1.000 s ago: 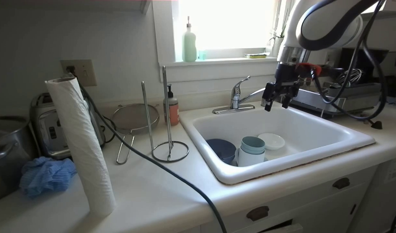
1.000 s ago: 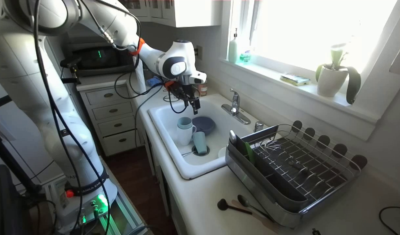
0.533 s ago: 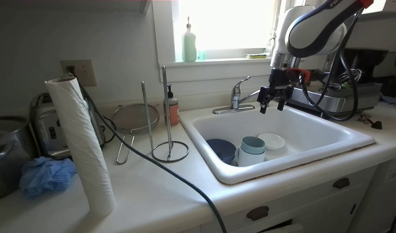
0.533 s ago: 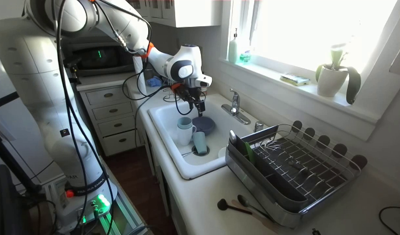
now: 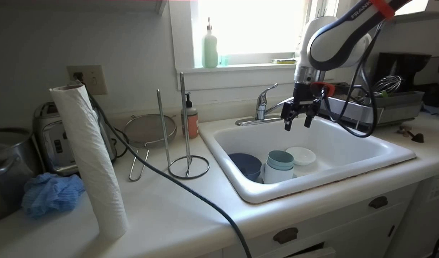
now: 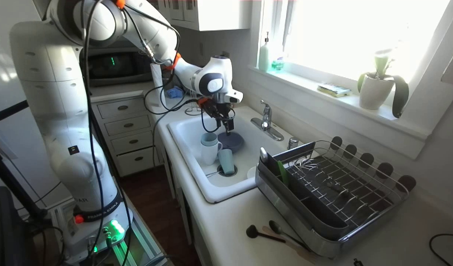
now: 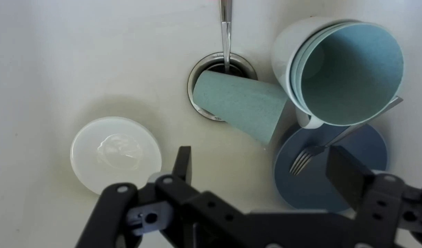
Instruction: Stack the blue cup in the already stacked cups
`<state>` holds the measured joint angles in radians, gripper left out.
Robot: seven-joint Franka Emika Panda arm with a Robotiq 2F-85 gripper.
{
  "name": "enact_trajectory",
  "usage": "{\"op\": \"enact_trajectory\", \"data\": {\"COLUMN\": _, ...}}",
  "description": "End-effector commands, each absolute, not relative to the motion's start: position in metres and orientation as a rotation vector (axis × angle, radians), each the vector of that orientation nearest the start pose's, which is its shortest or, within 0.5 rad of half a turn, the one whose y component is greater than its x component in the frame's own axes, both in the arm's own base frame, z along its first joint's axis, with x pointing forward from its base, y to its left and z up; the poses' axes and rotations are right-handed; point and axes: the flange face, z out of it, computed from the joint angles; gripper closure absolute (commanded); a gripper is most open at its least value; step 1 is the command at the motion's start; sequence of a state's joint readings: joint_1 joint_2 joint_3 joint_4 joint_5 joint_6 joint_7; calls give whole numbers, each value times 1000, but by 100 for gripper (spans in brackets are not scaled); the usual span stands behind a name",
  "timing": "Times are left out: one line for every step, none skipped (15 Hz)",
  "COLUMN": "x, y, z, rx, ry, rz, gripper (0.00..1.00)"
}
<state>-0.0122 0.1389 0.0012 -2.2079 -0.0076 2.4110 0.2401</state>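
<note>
Only partly visible at the left of the wrist view: a white dish point(image 7: 116, 151), resting on the floor of the sink point(image 7: 38, 86) and masked along its lower edge by the gripper point(image 7: 259, 151). Find that gripper released, with fingers point(image 7: 183, 163) spread well apart. Next rightward, make out the drain point(image 7: 193, 76), then a utensil handle point(image 7: 226, 31) coming down to it, cut off at the top by the frame and lost below in the dark; cannot tell what kind. Over the drain, see the blue cup point(image 7: 240, 103) lying on its side, with a long axis slanting from upper left to lower right in the wrist view. Narrows toward the drain and widens toward the dark blue bowl point(image 7: 297, 186), mouth turned that way; cannot see inside, nor tell whether touching the white mug point(image 7: 283, 51) just beside. Farther right, note that mug standing upright in both exterior views, bearing the stacked cups point(image 5: 280, 165), mouths up; hard to count by their nested rims, and screening much of the blue cup in an exterior view. Lower in the wrist view, find the bowl, hidden in part by a finger and the stacked cups, with a fork point(image 7: 310, 152) pointing its tines down and left over it, partly covered along the handle.
</note>
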Motion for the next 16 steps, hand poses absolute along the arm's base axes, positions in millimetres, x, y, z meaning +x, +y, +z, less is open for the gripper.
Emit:
{"op": "enact_trajectory", "data": {"x": 595, "y": -6, "z": 299, "rx": -3132, "ry": 482, "rz": -17, "gripper": 0}}
{"op": "enact_trajectory", "data": {"x": 604, "y": -5, "z": 295, "rx": -3123, "ry": 500, "rz": 0, "gripper": 0}}
{"op": "enact_trajectory", "data": {"x": 612, "y": -4, "z": 289, "rx": -3123, "ry": 503, "rz": 20, "gripper": 0}}
{"op": "enact_trajectory", "data": {"x": 621, "y": -3, "z": 282, "rx": -3121, "ry": 495, "rz": 63, "gripper": 0}}
{"op": "enact_trajectory", "data": {"x": 627, "y": -2, "z": 274, "rx": -3125, "ry": 494, "rz": 99, "gripper": 0}}
{"op": "enact_trajectory", "data": {"x": 633, "y": 1, "z": 266, "rx": -3122, "ry": 488, "rz": 143, "gripper": 0}}
{"op": "enact_trajectory", "data": {"x": 638, "y": 3, "z": 258, "rx": -3126, "ry": 480, "rz": 179, "gripper": 0}}
{"op": "enact_trajectory", "data": {"x": 642, "y": 6, "z": 251, "rx": -3130, "ry": 469, "rz": 216, "gripper": 0}}
{"op": "enact_trajectory", "data": {"x": 646, "y": 9, "z": 244, "rx": -3130, "ry": 461, "rz": 244, "gripper": 0}}
{"op": "enact_trajectory", "data": {"x": 649, "y": 13, "z": 234, "rx": -3138, "ry": 457, "rz": 265, "gripper": 0}}
{"op": "enact_trajectory", "data": {"x": 652, "y": 16, "z": 227, "rx": -3146, "ry": 451, "rz": 289, "gripper": 0}}
{"op": "enact_trajectory", "data": {"x": 654, "y": 18, "z": 220, "rx": -3156, "ry": 445, "rz": 305, "gripper": 0}}
{"op": "enact_trajectory", "data": {"x": 656, "y": 21, "z": 212, "rx": -3160, "ry": 441, "rz": 321, "gripper": 0}}
{"op": "enact_trajectory", "data": {"x": 658, "y": 22, "z": 205, "rx": -3169, "ry": 444, "rz": 332, "gripper": 0}}
{"op": "enact_trajectory", "data": {"x": 660, "y": 23, "z": 198, "rx": -3174, "ry": 445, "rz": 345, "gripper": 0}}
{"op": "enact_trajectory", "data": {"x": 662, "y": 24, "z": 192, "rx": -3179, "ry": 450, "rz": 350, "gripper": 0}}
